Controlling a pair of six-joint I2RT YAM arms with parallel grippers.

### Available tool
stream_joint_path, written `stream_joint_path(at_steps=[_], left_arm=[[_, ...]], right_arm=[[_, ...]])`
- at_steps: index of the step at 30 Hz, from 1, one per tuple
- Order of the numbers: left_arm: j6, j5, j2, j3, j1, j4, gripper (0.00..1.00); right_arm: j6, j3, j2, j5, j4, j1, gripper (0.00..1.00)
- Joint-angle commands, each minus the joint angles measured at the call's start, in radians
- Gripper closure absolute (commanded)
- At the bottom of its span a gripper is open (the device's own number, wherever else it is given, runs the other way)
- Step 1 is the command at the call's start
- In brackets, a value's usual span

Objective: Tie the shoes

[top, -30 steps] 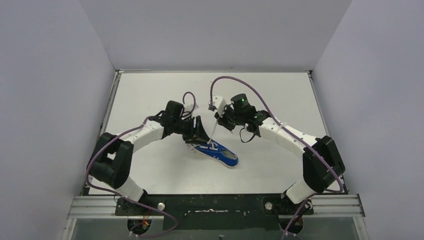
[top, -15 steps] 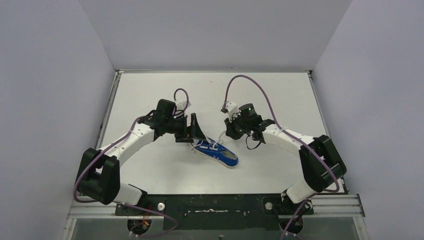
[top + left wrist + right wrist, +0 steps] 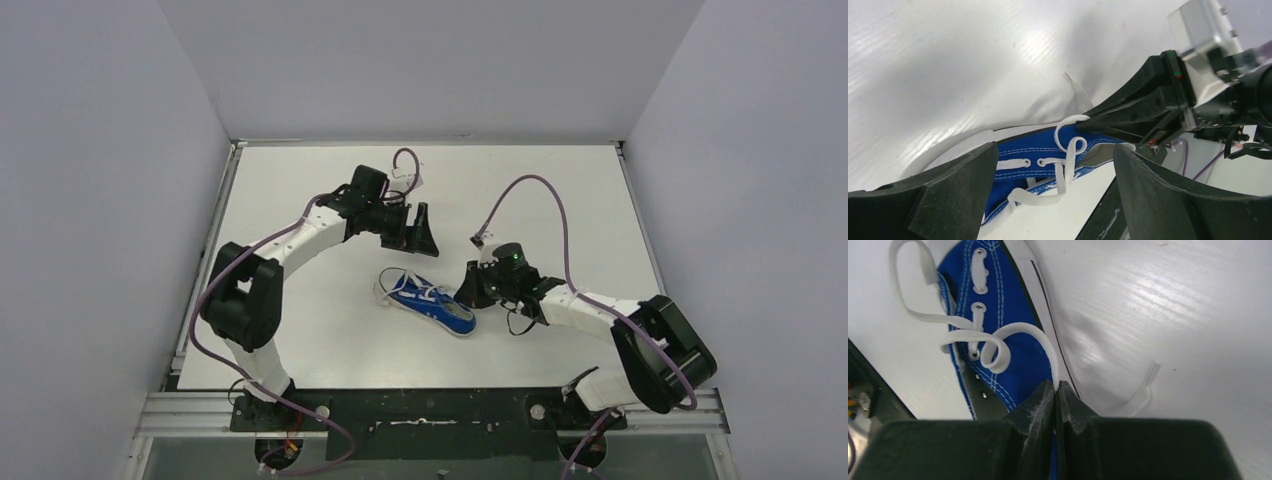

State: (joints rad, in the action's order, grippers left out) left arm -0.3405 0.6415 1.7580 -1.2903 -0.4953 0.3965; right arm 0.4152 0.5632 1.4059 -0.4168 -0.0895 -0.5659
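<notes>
The left gripper (image 3: 415, 238) has its black fingers spread wide with nothing between them. It sits on the far side of the shoe, apart from it. In its wrist view the left gripper (image 3: 1054, 155) frames the shoe between the two fingers. The right gripper (image 3: 470, 292) is low at the shoe's right side, and its wrist view shows the right gripper (image 3: 1055, 385) with fingertips pressed together, pinching a strand of white lace (image 3: 1023, 330) over the blue upper.

The flat white table (image 3: 300, 330) carries everything. The small blue canvas sneaker with a white sole rim (image 3: 432, 303) lies near the table's middle, between the two arms and angled across it.

The lace runs through the eyelets and curls in loose loops. One free lace end (image 3: 1143, 390) lies flat on the table just beside the sole.
</notes>
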Motion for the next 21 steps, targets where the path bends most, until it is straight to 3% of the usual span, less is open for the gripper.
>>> stream_joint_path(at_steps=[1,7,11,15,18,21], left_arm=[[0.100,0.165,0.057,-0.016,-0.005,0.017,0.18],[0.223,0.223,0.040,0.004,-0.009,0.189,0.30],[0.252,0.237,-0.020,0.076,-0.010,0.211,0.39],[0.272,0.279,-0.033,0.106,-0.024,0.237,0.55],[0.263,0.301,-0.048,0.124,-0.026,0.235,0.60],[0.257,0.313,-0.065,0.139,-0.031,0.229,0.60]], right_arm=[[0.207,-0.068,-0.075,0.005,-0.234,-0.050,1.00],[0.273,-0.112,-0.107,0.029,-0.281,-0.125,1.00],[0.255,-0.119,-0.152,-0.003,-0.248,-0.141,1.00],[0.098,-0.039,-0.276,0.024,0.025,-0.136,1.00],[-0.059,0.040,-0.360,0.007,0.204,-0.110,1.00],[-0.202,0.106,-0.360,-0.133,0.253,-0.103,1.00]])
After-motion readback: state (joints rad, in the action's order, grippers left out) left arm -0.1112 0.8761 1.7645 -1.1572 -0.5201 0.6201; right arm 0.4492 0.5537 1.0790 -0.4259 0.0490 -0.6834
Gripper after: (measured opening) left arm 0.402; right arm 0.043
